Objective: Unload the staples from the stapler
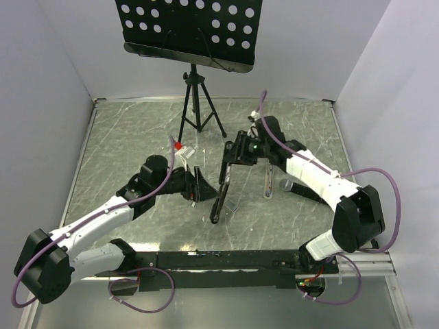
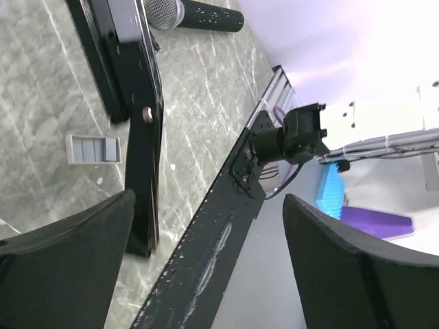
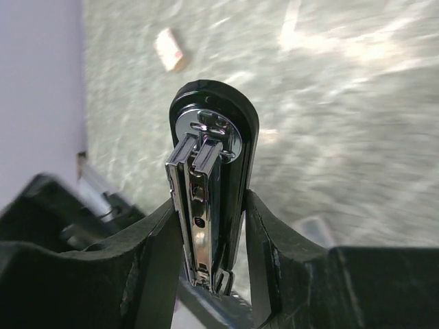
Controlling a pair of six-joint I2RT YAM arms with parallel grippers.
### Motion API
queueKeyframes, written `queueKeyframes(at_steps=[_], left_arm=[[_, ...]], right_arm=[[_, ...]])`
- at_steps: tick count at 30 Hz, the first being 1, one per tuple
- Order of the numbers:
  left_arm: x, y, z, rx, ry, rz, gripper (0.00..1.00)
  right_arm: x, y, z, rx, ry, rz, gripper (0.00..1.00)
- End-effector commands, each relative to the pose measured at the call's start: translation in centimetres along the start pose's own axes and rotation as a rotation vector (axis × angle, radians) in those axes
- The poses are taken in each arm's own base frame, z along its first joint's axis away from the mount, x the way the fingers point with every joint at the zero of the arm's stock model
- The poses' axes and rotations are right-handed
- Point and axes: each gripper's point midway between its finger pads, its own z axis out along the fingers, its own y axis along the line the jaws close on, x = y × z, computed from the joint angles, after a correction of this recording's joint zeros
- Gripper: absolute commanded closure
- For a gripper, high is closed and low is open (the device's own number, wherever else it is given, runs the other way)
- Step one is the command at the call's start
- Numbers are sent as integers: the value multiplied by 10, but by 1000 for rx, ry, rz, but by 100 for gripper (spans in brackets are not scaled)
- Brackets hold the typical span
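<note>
The black stapler (image 1: 221, 199) is hinged open and slants down, its lower end above the table. My right gripper (image 1: 234, 160) is shut on its upper end. In the right wrist view the gripper (image 3: 211, 202) clamps the stapler (image 3: 236, 116), whose silvery magazine faces the camera. The staples (image 1: 232, 203), a small pale block, lie on the table just right of the stapler. The left wrist view shows them (image 2: 92, 149) beside the stapler (image 2: 144, 137). A similar pale block (image 3: 170, 49) lies past the stapler's tip. My left gripper (image 1: 197, 186) is open and empty, left of the stapler; it also shows in the left wrist view (image 2: 209, 205).
A black tripod (image 1: 199, 110) carrying a perforated music stand (image 1: 188, 31) stands at the back. A rod with a silvery end (image 1: 269, 179) lies right of the stapler, also in the left wrist view (image 2: 199, 14). A black rail (image 1: 219, 260) runs along the near edge.
</note>
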Motion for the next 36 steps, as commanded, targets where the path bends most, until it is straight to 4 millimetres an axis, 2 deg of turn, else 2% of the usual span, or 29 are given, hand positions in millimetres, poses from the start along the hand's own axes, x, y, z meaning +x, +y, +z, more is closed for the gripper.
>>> queueKeyframes(at_steps=[1,2,3,4,5,6,7,8,9,11,12,14,15,16,17,19,20,21,23,25,26,31,32,33,36], left_arm=[[-13,-18,-2,34,28,98,4],[-17,-13,-2,1,18,134,4],[-11,-7,-5,-42,47,126,3],[-21,-10,-7,-60,31,154,3],[-28,-2,-8,-108,12,203,3],[-26,4,-13,-158,25,205,3],[-35,4,-16,-182,9,256,3],[-41,13,-20,-246,-11,276,3],[-44,16,-25,-282,-14,292,3],[-48,25,-32,-343,-30,334,2],[-50,30,-36,-375,-49,350,2],[-50,35,-41,-400,-63,373,2],[-46,40,-44,-416,-72,376,2],[-48,40,-44,-412,-92,387,1],[-48,39,-46,-409,-111,395,1],[-46,46,-48,-431,-114,407,1],[-44,49,-50,-444,-101,407,1],[-48,48,-53,-458,-109,410,1],[-53,48,-56,-479,-133,423,1],[-54,49,-57,-480,-148,429,1],[-55,49,-58,-484,-151,431,1],[-57,47,-58,-480,-163,439,1],[-57,48,-58,-484,-161,440,1],[-58,49,-58,-490,-164,441,1],[-61,51,-59,-505,-164,442,1]], right_arm=[[-37,1,-42,17,-92,-74,100],[-41,-14,-48,63,-83,-79,100],[-42,-25,-47,94,-67,-75,100],[-49,-30,-50,112,-70,-84,100],[-49,-48,-54,164,-44,-87,100],[-50,-59,-50,196,-22,-85,100],[-56,-63,-52,214,-18,-93,100],[-56,-76,-53,255,9,-91,100],[-54,-90,-45,289,47,-76,100],[-61,-103,-42,321,67,-74,100],[-56,-115,-34,341,110,-51,100],[-64,-121,-29,351,121,-57,100],[-61,-135,-22,393,157,-43,100],[-71,-133,-20,399,154,-62,100],[-68,-145,-10,425,190,-48,100],[-79,-154,-7,459,194,-47,100],[-77,-163,2,468,219,-34,100],[-82,-165,4,476,213,-36,100],[-82,-178,16,493,239,-22,100],[-92,-182,20,512,222,-20,100],[-90,-191,27,525,237,-7,98],[-114,-201,41,519,205,-1,89],[-111,-208,46,528,224,13,87],[-118,-207,48,522,211,9,87],[-117,-215,56,529,226,14,81]])
